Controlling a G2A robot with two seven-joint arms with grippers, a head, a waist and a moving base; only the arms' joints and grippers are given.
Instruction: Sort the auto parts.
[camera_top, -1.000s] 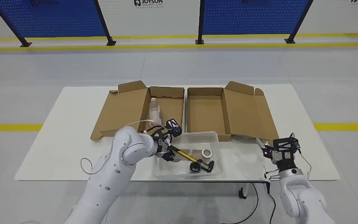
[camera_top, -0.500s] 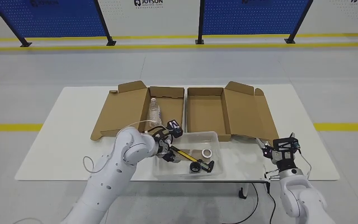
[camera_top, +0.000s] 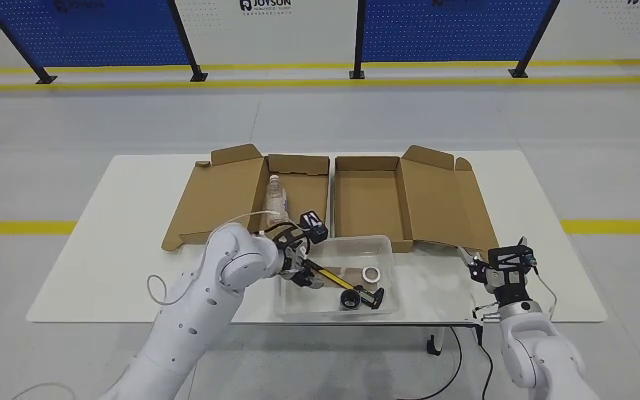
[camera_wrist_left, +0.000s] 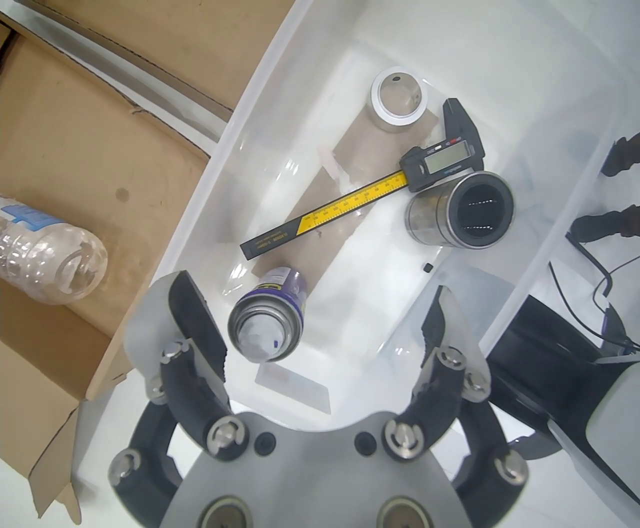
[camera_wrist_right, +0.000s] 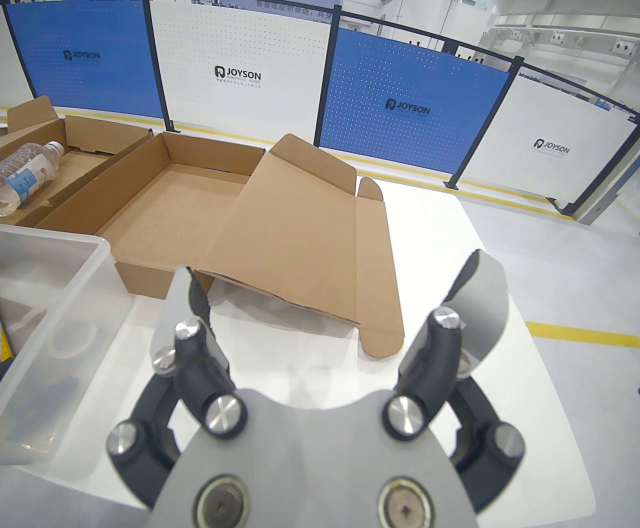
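A clear plastic bin (camera_top: 392, 275) stands at the table's front middle. In it lie a purple spray can (camera_wrist_left: 270, 320), a yellow-and-black digital caliper (camera_wrist_left: 350, 200), a silver metal ring (camera_wrist_left: 398, 97), a steel cylindrical bearing (camera_wrist_left: 460, 207) and a brown card strip (camera_wrist_left: 320, 220). My left gripper (camera_wrist_left: 312, 295) hangs open over the bin's left end, its fingers on either side of and above the spray can, not touching it. My right gripper (camera_wrist_right: 330, 272) is open and holds nothing. It hovers above the table near the front right corner (camera_top: 470, 260).
Two open cardboard boxes sit behind the bin. The left box (camera_top: 300, 165) holds a clear water bottle (camera_top: 275, 195). The right box (camera_top: 370, 200) has a bare floor, and its flap (camera_wrist_right: 300, 240) lies flat on the table toward my right gripper.
My left arm's elbow has shifted slightly toward the far side. Both grippers stay open and in place.
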